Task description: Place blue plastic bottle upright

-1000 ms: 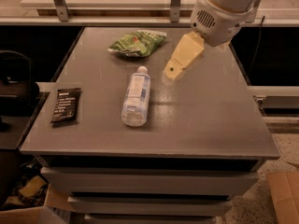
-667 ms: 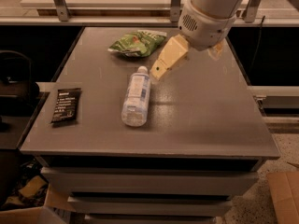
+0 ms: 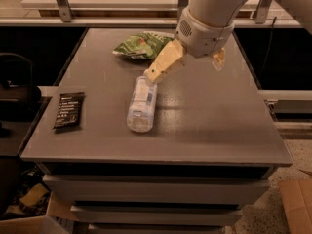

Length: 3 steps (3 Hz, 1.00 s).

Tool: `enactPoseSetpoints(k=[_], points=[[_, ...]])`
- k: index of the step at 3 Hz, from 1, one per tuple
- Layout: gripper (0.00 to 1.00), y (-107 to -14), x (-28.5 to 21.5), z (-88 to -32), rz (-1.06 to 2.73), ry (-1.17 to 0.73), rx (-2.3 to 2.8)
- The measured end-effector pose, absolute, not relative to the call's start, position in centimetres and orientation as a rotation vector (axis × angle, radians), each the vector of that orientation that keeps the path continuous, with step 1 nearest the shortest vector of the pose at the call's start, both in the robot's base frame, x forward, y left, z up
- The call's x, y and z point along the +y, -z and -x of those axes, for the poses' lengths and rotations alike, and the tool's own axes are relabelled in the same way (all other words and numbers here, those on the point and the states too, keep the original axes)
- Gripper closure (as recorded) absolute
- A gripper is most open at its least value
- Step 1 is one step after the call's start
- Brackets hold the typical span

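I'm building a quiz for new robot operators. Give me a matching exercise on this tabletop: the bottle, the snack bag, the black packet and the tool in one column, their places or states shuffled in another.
1. blue plastic bottle
2. green snack bag
3. black wrapper packet
4. tool

A. at the far edge of the table
B. lying on its side, mid-table
C. open, above the bottle's far end
D. flat near the left edge

Pairs: 1-B, 2-A, 3-D, 4-C.
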State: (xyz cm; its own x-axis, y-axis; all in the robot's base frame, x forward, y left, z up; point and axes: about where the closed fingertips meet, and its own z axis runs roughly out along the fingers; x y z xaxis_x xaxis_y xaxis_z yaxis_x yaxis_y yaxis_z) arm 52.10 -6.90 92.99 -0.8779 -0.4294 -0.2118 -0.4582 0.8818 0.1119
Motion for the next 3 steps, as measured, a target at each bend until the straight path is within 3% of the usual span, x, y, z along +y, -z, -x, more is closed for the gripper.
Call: enactPoseSetpoints(k=[3], points=[[0.00,-91.1,-2.7,-53.8,0.523,-0.192,2.984]])
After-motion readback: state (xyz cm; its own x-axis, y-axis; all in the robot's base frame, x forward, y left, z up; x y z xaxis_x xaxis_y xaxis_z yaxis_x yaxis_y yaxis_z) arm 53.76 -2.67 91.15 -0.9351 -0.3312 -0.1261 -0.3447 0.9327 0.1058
